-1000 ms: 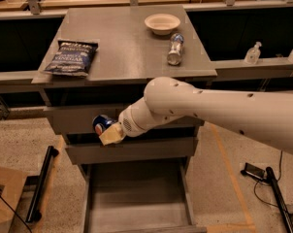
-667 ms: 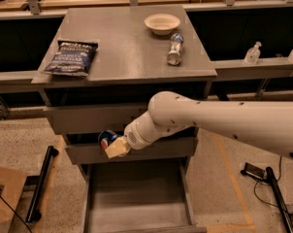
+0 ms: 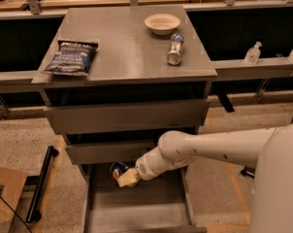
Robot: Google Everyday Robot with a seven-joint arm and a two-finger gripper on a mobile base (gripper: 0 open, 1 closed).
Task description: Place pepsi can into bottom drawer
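My gripper hangs just above the back of the open bottom drawer, jaws pinching the can between them.

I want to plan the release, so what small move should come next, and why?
Probably lower a little before releasing: the end effector holds the pepsi can above the open bottom drawer, not resting on its floor.
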